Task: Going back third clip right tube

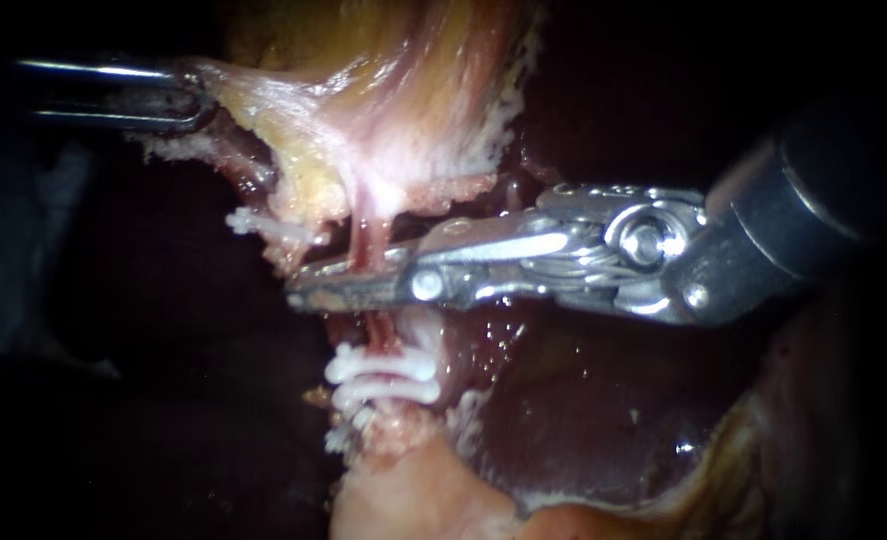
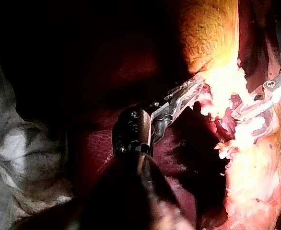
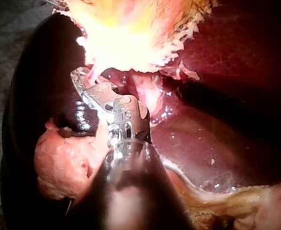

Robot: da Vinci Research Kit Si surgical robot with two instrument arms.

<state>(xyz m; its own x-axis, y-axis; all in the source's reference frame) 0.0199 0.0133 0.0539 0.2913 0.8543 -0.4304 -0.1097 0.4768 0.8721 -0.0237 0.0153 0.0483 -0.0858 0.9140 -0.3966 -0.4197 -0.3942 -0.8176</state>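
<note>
The right tube (image 1: 368, 238) runs down from the gallbladder (image 1: 383, 90). My right instrument (image 1: 303, 285) lies across it, its jaws open by a narrow gap around the tube. Two white clips (image 1: 383, 370) sit on the tube just below the jaws. Whether a clip lies behind the jaws is hidden. Another white clip (image 1: 261, 225) sits on the tube to the left. My left instrument (image 1: 191, 100) is shut on the gallbladder's edge and holds it up. The left wrist view shows those jaws (image 2: 193, 91) biting the bright tissue. The right wrist view shows the right instrument (image 3: 85, 81) under the glare.
Dark liver (image 1: 583, 400) lies below and behind the right instrument's shaft. Pale fatty tissue (image 1: 413, 495) sits under the clips. Grey cloth (image 2: 20, 153) shows beside the liver in the left wrist view.
</note>
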